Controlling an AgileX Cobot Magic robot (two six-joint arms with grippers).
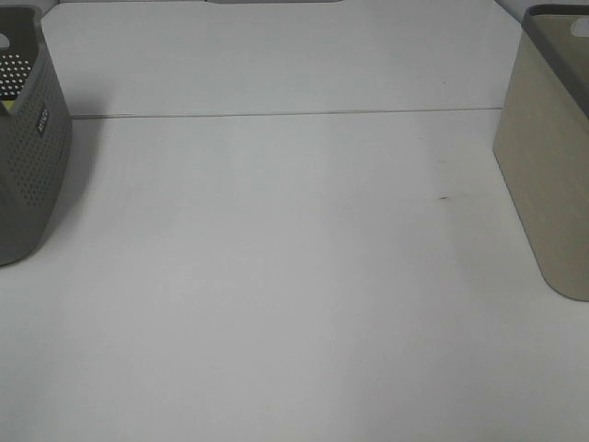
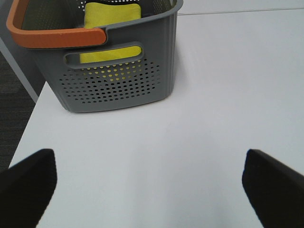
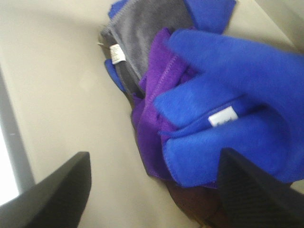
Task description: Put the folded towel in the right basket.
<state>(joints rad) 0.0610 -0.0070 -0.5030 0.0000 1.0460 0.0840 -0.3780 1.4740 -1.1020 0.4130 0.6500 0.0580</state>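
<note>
A folded blue towel [image 3: 237,95] lies on top of a pile inside the right beige basket [image 1: 548,175], whose inner wall [image 3: 52,85] shows in the right wrist view. Under it lie a purple towel [image 3: 152,114] and a grey towel [image 3: 147,28]. My right gripper [image 3: 152,190] is open and empty inside the basket, just above the pile. My left gripper [image 2: 149,190] is open and empty over the white table, in front of the left grey basket [image 2: 118,90]. Neither gripper shows in the exterior high view.
The grey perforated basket [image 1: 32,157] at the table's left edge has an orange handle [image 2: 52,35] and holds a yellow towel [image 2: 111,14]. A seam [image 1: 276,114] runs across the white table between the two baskets.
</note>
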